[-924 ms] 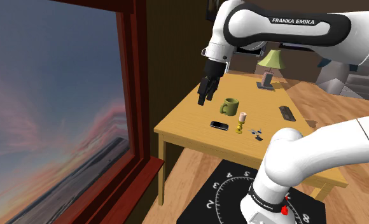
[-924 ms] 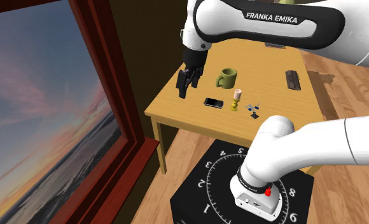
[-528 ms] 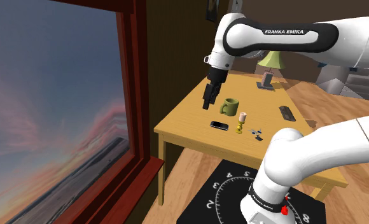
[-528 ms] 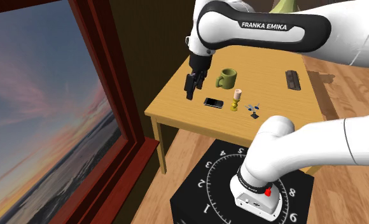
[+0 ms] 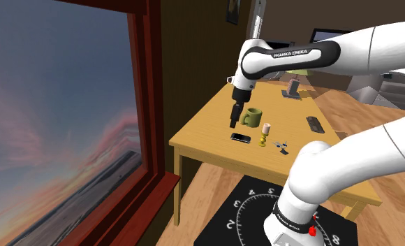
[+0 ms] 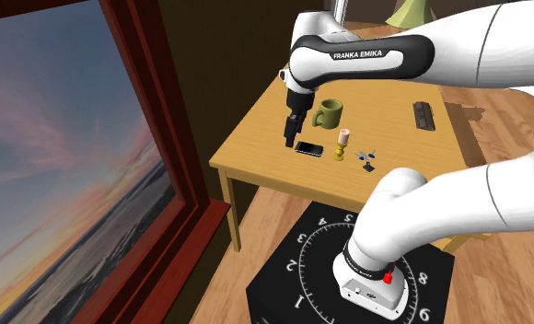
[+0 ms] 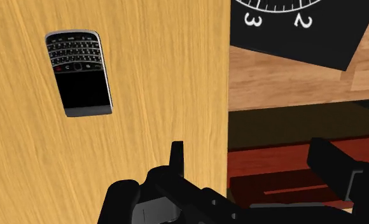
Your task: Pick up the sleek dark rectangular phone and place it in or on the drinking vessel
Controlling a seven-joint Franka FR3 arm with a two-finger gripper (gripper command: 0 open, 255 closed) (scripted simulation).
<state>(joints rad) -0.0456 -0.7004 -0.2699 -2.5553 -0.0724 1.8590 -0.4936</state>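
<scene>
A black phone with a keypad lies flat on the wooden table, near its front edge. An olive-green mug stands upright just behind it. My gripper hangs low over the table, pointing down, just off the phone's window-side end and beside the mug. Its fingers stand apart, open, with nothing between them. In the wrist view the phone lies ahead of the fingers, not between them.
A small candlestick with a pink top and a tiny grey figure stand beside the phone. A dark remote lies farther along, and a lamp stands at the back. A large red-framed window borders the table.
The gripper has come down from above the table's window side and moved toward the phone and mug. The phone and mug have not moved.
</scene>
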